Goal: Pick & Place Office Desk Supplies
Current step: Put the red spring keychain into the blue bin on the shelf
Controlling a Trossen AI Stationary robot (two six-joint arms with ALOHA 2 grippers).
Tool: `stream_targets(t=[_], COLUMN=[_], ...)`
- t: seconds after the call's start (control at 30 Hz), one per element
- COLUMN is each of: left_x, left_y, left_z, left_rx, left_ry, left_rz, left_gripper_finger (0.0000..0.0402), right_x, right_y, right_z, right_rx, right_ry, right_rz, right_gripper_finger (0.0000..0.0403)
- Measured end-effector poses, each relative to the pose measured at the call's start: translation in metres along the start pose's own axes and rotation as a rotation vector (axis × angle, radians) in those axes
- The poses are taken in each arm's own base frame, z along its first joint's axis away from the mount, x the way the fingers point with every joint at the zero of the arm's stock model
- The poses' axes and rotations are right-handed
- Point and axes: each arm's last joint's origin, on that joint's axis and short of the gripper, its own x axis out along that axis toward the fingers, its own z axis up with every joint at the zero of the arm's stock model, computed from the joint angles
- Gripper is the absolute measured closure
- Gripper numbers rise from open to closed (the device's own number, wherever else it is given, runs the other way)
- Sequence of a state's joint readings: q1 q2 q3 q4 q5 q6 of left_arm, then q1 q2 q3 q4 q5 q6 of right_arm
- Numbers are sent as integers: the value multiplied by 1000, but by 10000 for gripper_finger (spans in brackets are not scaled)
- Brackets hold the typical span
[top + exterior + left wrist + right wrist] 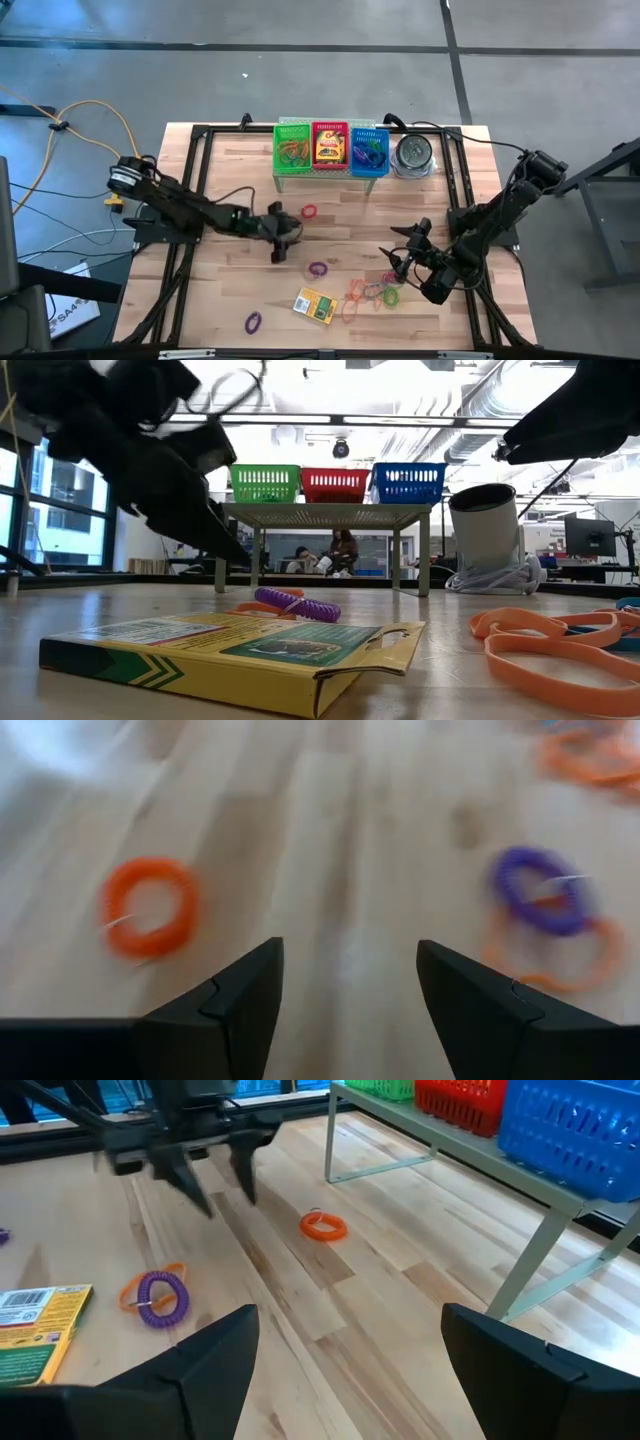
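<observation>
A yellow-and-green crayon box [314, 305] [230, 650] lies flat near the table's front edge. Rubber bands lie loose on the wood: an orange coil [308, 211] [150, 905] [323, 1227], a purple coil [318, 269] [540, 890] [163, 1298] on top of an orange loop, another purple one [253, 322], and a mixed heap [375, 292]. My left gripper [285, 240] [345, 990] hovers open above bare wood between the orange and purple coils. My right gripper [402, 252] [345, 1370] stands open above the table, right of the heap, holding nothing.
A low shelf at the table's far side carries a green basket [293, 148], a red basket [329, 146] with a crayon box in it, and a blue basket [368, 150]. A round metal tin [412, 153] stands to their right. Bare wood lies between the arms.
</observation>
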State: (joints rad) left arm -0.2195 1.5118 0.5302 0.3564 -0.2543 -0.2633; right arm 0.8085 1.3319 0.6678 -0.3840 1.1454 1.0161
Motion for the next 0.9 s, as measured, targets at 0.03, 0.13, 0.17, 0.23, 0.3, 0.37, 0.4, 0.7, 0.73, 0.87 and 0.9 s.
stream_targets(t=[0.03,0.13,0.17,0.23,0.3,0.37,0.4,0.7,0.73,0.87,0.9], left_x=[1,6,9,13,17,19,20,42,45,55,57], left_y=[5,16,19,26,30,32,33,38,38,38,38], left_z=[2,8,12,15,19,20,20,8,5,0,0], left_rx=[-7,-33,-44,-48,-13,40,49,56,91,146,140], left_ry=[25,56,50,36,9,-12,-14,-19,-19,-54,-62], left_rz=[22,52,48,58,50,52,52,68,71,88,88], left_gripper_finger=[179,179,179,179,179,179,179,179,179,179,179], right_x=[0,1,2,4,7,10,11,15,15,18,18], right_y=[0,-1,-1,-2,-2,-3,-3,-2,-2,0,0], right_z=[0,0,1,1,2,3,3,1,1,-2,-2], right_rx=[-1,2,5,13,24,31,35,-1,0,-7,-6], right_ry=[0,0,1,6,27,48,60,35,36,42,41], right_rz=[0,-6,-10,-16,-12,-12,-9,-39,-38,-45,-45], right_gripper_finger=[100,100,100,100,100,100,100,100,100,100,100])
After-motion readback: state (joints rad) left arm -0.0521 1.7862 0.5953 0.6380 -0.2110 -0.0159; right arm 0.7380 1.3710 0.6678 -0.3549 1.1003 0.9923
